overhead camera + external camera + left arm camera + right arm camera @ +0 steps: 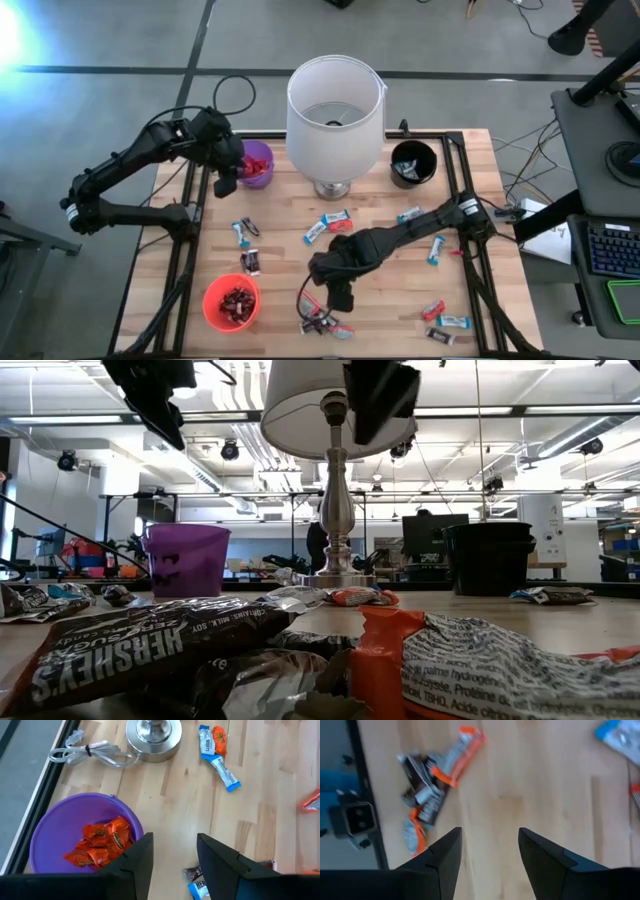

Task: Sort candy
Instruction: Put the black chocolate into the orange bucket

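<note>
Two tools wide, empty: left (172, 865) by round purple cup (257, 163) | right (487, 855) over crinkly candy (427, 795)

Counted from above: three cups, one purple cup (258, 164), one black cup (413, 163), one red cup (231, 302). One lamp (335, 112). Two arms. Loose candy bars scattered on the counter (380, 300); exact number cannot be told.

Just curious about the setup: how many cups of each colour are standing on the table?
Purple cup: 1
Red cup: 1
Black cup: 1
Total: 3
</note>
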### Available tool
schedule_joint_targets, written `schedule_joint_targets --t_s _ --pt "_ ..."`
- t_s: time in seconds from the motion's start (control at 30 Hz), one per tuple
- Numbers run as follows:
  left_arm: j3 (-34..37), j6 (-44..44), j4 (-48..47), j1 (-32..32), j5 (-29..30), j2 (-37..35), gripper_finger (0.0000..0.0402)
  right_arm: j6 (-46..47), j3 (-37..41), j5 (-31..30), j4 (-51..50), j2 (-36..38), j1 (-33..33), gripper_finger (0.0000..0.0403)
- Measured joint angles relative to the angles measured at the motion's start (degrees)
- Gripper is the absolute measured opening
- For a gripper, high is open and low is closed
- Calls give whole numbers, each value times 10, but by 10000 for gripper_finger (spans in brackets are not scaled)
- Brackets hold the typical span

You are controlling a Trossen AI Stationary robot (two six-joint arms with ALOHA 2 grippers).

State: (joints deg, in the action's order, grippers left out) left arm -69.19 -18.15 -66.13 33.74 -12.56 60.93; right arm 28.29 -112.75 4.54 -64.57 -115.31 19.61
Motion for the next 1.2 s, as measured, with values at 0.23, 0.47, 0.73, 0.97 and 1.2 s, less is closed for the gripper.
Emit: schedule_joint_targets --t_s 0.23,0.47,0.73,0.97,1.2 --pt "0 -8 0 0 0 0 133 -67 24 4 84 0 15 185" --pt "0 -23 -1 0 1 1 133 -98 65 4 171 0 33 185" --pt "0 -23 -1 0 2 1 133 -96 107 5 269 0 48 185" --pt "0 -22 -1 0 2 1 133 -62 130 4 289 0 60 185" --pt "0 -17 -1 0 2 1 133 -54 172 5 338 0 68 185"
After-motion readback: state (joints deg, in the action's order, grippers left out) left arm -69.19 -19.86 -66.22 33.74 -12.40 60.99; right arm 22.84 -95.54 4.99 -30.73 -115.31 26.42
